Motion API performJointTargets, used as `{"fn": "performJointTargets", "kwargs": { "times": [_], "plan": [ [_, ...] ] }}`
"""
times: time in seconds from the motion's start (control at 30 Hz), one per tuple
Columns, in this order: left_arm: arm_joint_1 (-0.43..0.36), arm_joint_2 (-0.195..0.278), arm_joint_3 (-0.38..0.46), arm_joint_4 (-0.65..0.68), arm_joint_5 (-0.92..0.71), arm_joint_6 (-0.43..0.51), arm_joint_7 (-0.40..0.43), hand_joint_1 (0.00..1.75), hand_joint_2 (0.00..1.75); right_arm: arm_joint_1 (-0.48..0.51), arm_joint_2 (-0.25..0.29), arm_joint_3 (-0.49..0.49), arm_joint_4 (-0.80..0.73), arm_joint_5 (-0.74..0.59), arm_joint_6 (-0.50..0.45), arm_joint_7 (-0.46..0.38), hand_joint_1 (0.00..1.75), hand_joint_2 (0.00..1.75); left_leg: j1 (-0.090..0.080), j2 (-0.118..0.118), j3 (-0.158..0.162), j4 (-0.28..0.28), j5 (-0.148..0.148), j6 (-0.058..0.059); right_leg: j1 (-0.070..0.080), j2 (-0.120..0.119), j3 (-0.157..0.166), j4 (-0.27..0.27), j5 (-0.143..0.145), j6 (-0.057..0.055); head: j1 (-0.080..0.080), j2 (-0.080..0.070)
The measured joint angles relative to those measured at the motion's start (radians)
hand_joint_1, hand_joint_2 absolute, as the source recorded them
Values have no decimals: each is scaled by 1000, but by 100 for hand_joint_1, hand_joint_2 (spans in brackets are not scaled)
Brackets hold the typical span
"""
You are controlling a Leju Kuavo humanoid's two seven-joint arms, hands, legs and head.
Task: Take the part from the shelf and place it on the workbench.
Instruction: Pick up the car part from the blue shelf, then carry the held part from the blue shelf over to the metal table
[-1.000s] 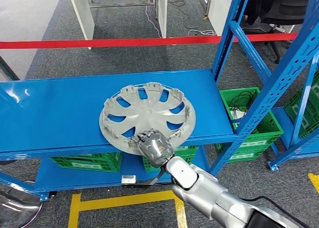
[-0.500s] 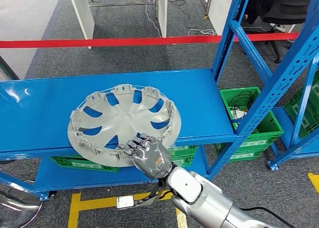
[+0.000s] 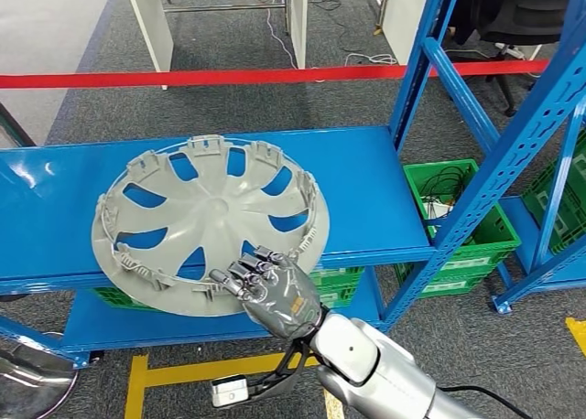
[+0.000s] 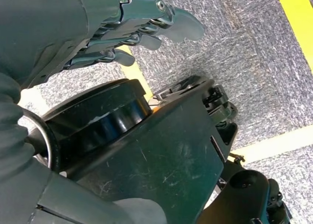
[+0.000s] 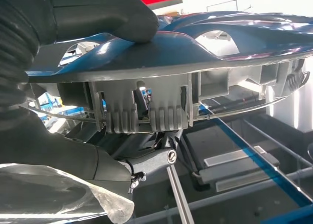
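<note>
Right hand [image 3: 276, 291] clamped on the near rim of the round grey plastic wheel cover [image 3: 207, 222], dark fingers [image 3: 238, 274] over the ribbed inner face, thick grey thumb [image 5: 107, 16] pressed on the opposite face in the right wrist view. Wheel cover tilted, far edge raised, hollow side with its clips and wire ring facing up, near edge jutting past the front lip of the blue metal shelf [image 3: 373, 177]. Green plastic crates [image 3: 463, 218] on the lower level and beside the blue upright. Red barrier tape [image 3: 207, 77] stretched across the grey carpet behind. Left hand [image 4: 110, 33] hanging over carpet and yellow floor tape [image 4: 295, 23], fingers loosely curled and apart, nothing held.
</note>
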Motion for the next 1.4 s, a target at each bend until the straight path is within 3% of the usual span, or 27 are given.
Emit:
{"fn": "performJointTargets", "kwargs": {
  "times": [0.8,1.4],
  "plan": [
    [-6,-6,-1,0,-36,36,8,0,175,10,0,-14,-110,27,0,-35,175,175,0,0,0,0,1,1,0,0,0,0,1,0,0,0],
    [-17,-9,-5,0,-77,73,12,0,175,9,-1,-13,-156,48,0,5,175,175,-2,0,-6,7,1,1,-3,0,-2,0,4,5,0,0]
  ]
}}
